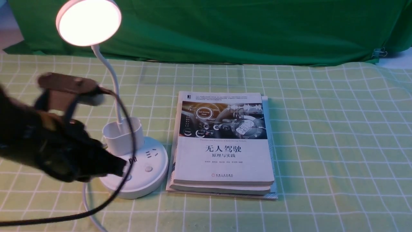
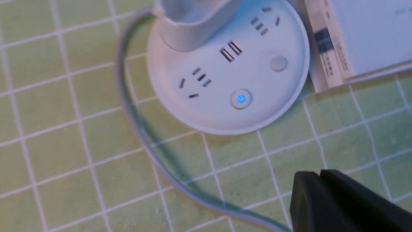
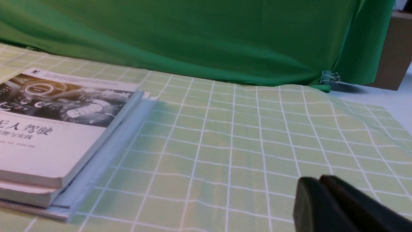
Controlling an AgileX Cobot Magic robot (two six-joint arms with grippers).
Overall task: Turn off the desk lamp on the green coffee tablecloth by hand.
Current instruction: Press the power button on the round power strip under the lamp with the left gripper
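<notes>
Green backdrop cloth [image 1: 225, 35], creased, beyond the lamp base [image 1: 145, 185]; gridded tablecloth [image 1: 322, 145] beneath it. Desk lamp [image 1: 88, 24] lit, disc head above and behind base, on bendy neck. Left gripper [image 2: 317, 175] free of base, tips together, empty; right gripper [image 3: 318, 180], well right of base, likewise narrow and empty. Step judged: line tips over blue-lit power button [image 2: 241, 99], press straight down, light and brief; slanted push may skid base. Base smooth, round, plastic-looking; books [image 1: 223, 161] just right of it, papery, square-edged.
</notes>
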